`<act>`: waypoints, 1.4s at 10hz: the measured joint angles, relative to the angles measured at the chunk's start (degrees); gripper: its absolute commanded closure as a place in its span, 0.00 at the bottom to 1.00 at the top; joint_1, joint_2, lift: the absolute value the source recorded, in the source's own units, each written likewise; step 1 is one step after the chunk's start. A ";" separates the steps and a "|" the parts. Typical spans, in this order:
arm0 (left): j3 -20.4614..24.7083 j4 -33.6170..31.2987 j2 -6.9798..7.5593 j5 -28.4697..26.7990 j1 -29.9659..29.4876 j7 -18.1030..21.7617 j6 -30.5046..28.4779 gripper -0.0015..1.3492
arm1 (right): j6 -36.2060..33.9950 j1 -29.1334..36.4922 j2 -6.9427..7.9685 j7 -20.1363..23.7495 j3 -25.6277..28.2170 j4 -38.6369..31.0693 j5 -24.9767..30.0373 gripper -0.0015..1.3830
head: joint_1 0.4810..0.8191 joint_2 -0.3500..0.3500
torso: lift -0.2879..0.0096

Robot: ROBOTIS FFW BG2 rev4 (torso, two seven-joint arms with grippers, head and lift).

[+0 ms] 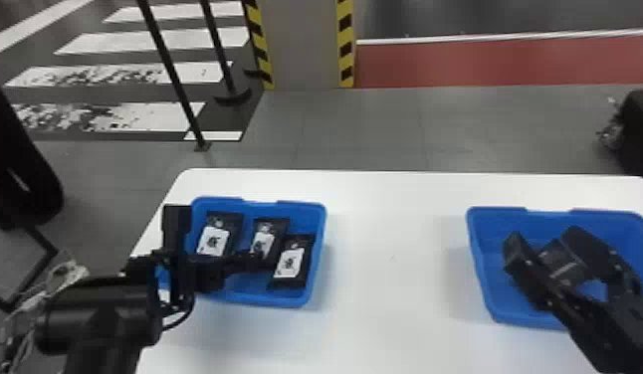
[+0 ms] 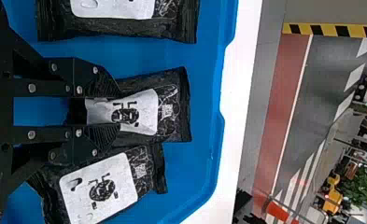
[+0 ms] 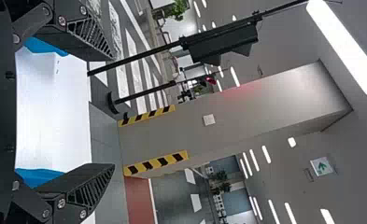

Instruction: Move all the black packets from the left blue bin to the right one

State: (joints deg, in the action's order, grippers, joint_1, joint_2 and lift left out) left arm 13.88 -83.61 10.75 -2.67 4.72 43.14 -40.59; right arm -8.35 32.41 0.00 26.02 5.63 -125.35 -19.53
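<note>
In the head view my left gripper is down in the left blue bin, at the middle black packet. Other black packets with white labels lie on either side, one on the left and one on the right. In the left wrist view my left gripper is shut on the middle packet, its label creased between the fingers. My right gripper is over the right blue bin; in the right wrist view that gripper stands open with nothing between its fingers.
Both bins stand on a white table, with a wide stretch of tabletop between them. My left arm reaches across the left bin's outer side. Beyond the table's far edge are thin black posts and a column with striped corners.
</note>
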 measured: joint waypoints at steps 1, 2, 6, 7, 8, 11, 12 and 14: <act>0.25 -0.04 0.16 0.11 -0.52 1.90 1.41 0.89 | -0.14 0.15 0.00 0.03 0.00 -0.08 -0.08 0.17 | 0.63 0.72 | 0.60; 0.38 -0.79 0.34 0.17 -1.12 4.46 2.69 0.89 | -0.23 0.21 0.00 0.13 -0.01 -0.21 -0.17 0.17 | 0.63 0.71 | 0.60; 1.81 -28.57 -0.85 0.40 -13.20 8.02 -4.73 0.89 | -0.95 -0.13 0.00 0.71 -1.02 -0.29 -0.86 0.17 | 0.63 0.69 | 0.60; 2.04 -35.17 -1.33 0.58 -15.65 8.89 -6.46 0.89 | -1.51 -0.66 0.00 1.70 -1.24 -0.05 -0.99 0.17 | 0.63 0.68 | 0.60; 1.51 -38.93 -1.83 1.01 -16.71 10.32 -7.08 0.89 | -2.09 -1.59 0.00 2.91 -1.54 0.56 -1.26 0.17 | 0.63 0.67 | 0.60; -3.16 -40.55 -3.43 1.06 -14.78 11.62 -7.32 0.89 | -3.56 -5.83 0.00 6.06 -3.40 4.26 -2.51 0.16 | 0.63 0.61 | 0.60; -4.46 -40.18 -3.80 0.96 -13.75 11.60 -7.38 0.89 | -3.83 -7.54 0.00 6.58 -4.48 6.18 -3.59 0.16 | 0.63 0.61 | 0.60; -7.72 -36.22 -3.91 1.84 -10.31 11.95 -6.07 0.89 | -4.34 -11.93 0.00 7.96 -6.64 9.79 -5.66 0.16 | 0.63 0.60 | 0.60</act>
State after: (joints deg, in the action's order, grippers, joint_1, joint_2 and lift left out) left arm 6.16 -119.83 6.84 -0.84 -5.59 55.09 -46.66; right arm -12.69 20.48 0.00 33.98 -1.01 -115.56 -25.19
